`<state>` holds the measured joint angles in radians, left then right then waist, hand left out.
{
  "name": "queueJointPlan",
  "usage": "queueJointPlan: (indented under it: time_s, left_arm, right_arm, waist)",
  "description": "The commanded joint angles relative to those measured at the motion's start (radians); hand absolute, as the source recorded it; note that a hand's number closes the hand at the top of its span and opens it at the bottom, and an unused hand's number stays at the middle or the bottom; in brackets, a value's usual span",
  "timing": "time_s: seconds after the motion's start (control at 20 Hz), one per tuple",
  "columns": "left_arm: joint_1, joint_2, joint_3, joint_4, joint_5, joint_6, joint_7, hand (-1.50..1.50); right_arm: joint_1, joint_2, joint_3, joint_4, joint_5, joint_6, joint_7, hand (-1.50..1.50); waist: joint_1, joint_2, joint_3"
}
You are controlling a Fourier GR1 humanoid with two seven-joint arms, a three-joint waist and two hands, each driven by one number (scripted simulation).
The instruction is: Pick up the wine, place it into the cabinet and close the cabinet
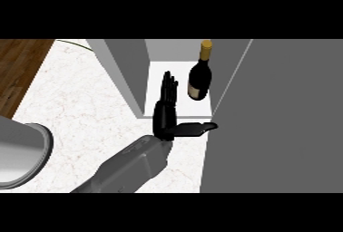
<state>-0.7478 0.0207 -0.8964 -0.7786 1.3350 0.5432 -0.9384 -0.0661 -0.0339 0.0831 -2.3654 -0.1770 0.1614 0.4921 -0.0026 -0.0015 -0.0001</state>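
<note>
White marbled counter [87, 113] fills the left and centre of the head view, with dark wood flooring [20, 68] showing beyond its far left corner. A grey rounded object [20, 154] of unclear identity sits at the left edge.

Head view, cabinet: the grey cabinet [124, 72] stands open on the counter. Its left wall and pale interior floor are visible, and its door [281, 118] is swung wide open, occupying the right side of the view.

Head view, task item: the wine bottle [199, 77], dark glass with a gold-capped neck and a pale label, stands upright inside the cabinet, toward the right of the opening, close to the door.

Head view, hands: one hand [166, 113] shows at the cabinet mouth, just left of the bottle and apart from it. Its fingers are straight and point into the cabinet; its thumb extends right toward the door's edge. It holds nothing. By its arm coming from the lower left I judge it the left hand, without certainty. No other hand is visible.

Assessment: placement appears complete; closing remains. Risk: a careless move of the hand could clip the bottle and topple it. Should the door swing before the hand clears, the fingers would block it.
</note>
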Motion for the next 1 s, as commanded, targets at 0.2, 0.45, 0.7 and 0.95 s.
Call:
queueJointPlan:
  time_s: [0.2, 0.45, 0.7, 0.95]
  left_arm:
    - [0.141, 0.120, -0.035, -0.251, -0.158, -0.012, 0.074, -1.50]
    - [0.260, 0.282, -0.037, -0.516, -0.212, 0.007, 0.132, -1.50]
    - [0.359, 0.382, -0.049, -0.713, -0.280, 0.020, 0.158, -1.50]
    - [0.437, 0.536, -0.039, -0.848, -0.295, -0.094, 0.194, -1.50]
  right_arm:
    - [-0.050, -0.005, 0.002, 0.011, 0.010, -0.021, 0.034, -1.50]
    - [-0.039, -0.034, -0.075, -0.011, -0.023, -0.013, 0.026, -1.50]
    - [0.032, -0.061, -0.066, -0.093, -0.116, 0.036, 0.073, -1.50]
    - [0.066, -0.123, -0.043, -0.074, -0.111, 0.173, -0.030, 1.50]
  waist:
    - [0.008, -0.001, 0.000]
    - [0.011, -0.003, 0.000]
    - [0.010, -0.005, 0.001]
    - [0.010, -0.003, 0.001]
